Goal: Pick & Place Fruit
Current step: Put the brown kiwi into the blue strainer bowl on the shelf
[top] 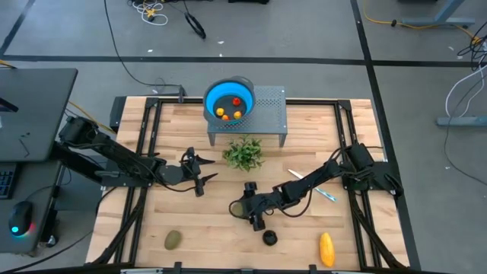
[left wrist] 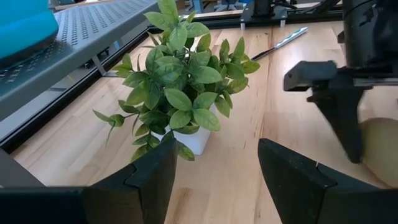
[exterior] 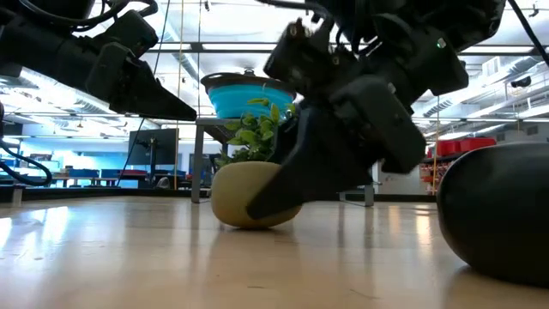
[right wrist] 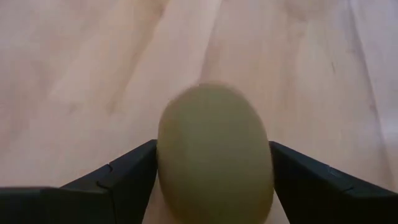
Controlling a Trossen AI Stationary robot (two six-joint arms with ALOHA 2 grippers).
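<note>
On the tabletop (top: 304,228), near its middle, the right end effector (top: 252,213) is down at the wood with an olive-green oval (right wrist: 214,155) sitting between its two fingers (right wrist: 124,180). The right wrist view shows a finger on each side of the oval, at or very near its flanks; whether they press it cannot be told. In the low view the same oval (exterior: 249,196) rests on the wood, with one dark finger slanting across its front.

The left end effector (top: 199,176) hovers above the tabletop left of the plant (top: 243,153), its fingers (left wrist: 149,186) spread apart and holding nothing. Its wrist view looks past them at the plant (left wrist: 177,87) in a small white pot, with the right end effector and the oval (left wrist: 380,149) beyond.

A second olive-green oval (top: 173,240) lies near the front edge on the left side. The black ball (top: 268,237) lies just in front of the right end effector, and fills the right edge of the low view (exterior: 497,215). The yellow oblong (top: 326,248) lies at the front right. A knife (top: 313,186) lies under the right arm, right of the plant.

At the back, a blue bowl (top: 228,99) sits on a grey perforated stand (top: 266,114), holding small orange pieces (top: 221,113) and a red piece (top: 237,101).
</note>
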